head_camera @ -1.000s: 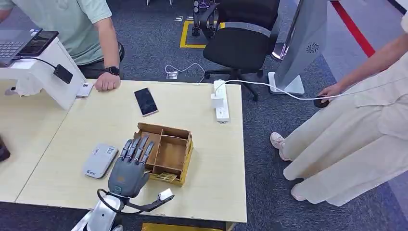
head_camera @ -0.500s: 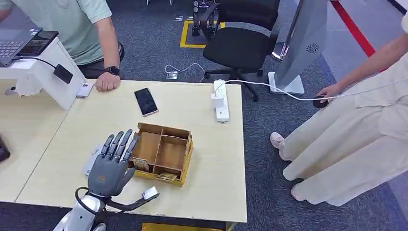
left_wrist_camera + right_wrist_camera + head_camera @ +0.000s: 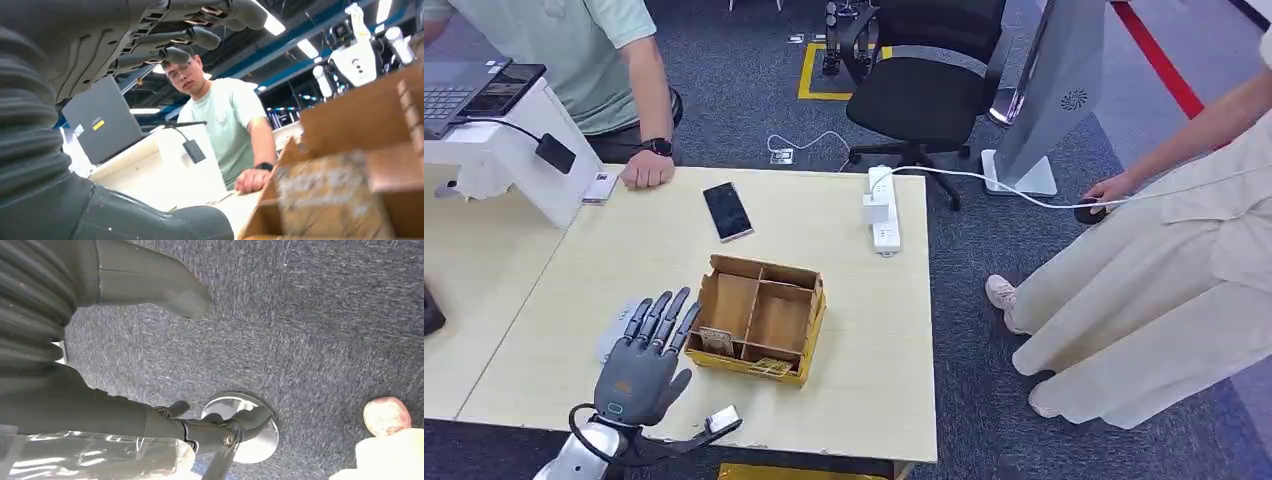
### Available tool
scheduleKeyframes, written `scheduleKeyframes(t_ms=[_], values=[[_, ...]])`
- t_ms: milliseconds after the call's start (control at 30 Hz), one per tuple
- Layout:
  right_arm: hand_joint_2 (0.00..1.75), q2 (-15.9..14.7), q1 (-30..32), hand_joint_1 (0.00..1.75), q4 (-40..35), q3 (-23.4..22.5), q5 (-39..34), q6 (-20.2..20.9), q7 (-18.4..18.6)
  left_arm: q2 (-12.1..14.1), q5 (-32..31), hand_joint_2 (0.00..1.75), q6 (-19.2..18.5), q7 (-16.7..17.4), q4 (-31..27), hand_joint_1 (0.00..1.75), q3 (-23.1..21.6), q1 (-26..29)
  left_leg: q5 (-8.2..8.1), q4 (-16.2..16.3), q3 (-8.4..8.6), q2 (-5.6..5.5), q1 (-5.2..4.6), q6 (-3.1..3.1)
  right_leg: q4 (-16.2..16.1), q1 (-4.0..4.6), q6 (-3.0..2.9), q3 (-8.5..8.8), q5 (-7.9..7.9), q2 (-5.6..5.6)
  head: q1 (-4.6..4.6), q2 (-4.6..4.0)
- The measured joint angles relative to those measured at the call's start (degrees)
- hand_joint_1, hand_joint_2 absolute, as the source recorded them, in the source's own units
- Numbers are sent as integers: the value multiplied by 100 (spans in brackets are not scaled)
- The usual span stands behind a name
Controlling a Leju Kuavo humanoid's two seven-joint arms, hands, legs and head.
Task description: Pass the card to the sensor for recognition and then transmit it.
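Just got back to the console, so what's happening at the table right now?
The robot's left hand hovers open over the table, fingers spread, beside the cardboard box and above a grey card reader. It holds nothing; cards lie in the box. The right hand hangs over the carpet. One person rests a hand on the far edge, near a phone; another stands to the right.

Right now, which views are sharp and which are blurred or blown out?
Head view: even light, sharp on the cardboard box and left hand. Left wrist view: the box up close is blurred, ceiling lights glare, the person is fairly clear. Right wrist view: carpet sharp, right hand dark.
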Motion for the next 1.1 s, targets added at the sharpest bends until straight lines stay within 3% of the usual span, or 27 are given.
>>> scheduleKeyframes(t_ms=[467,700,1100], values=[[175,-24,3,0,0,-13,-53,-9,-44,75,0,175,-70,-85,0,0,-2,230,0,0,0,0,-1,0,0,-1,0,0,0,0,2,0],[175,-28,12,0,-2,-31,-87,-28,-74,75,0,175,-52,74,-98,0,-26,417,0,0,0,0,0,0,0,0,0,-1,-1,0,2,0],[175,-33,0,0,0,-52,-83,-90,-92,139,-2,175,-50,363,-243,0,-496,505,0,0,1,0,-1,0,0,-1,1,0,0,-1,2,0]])
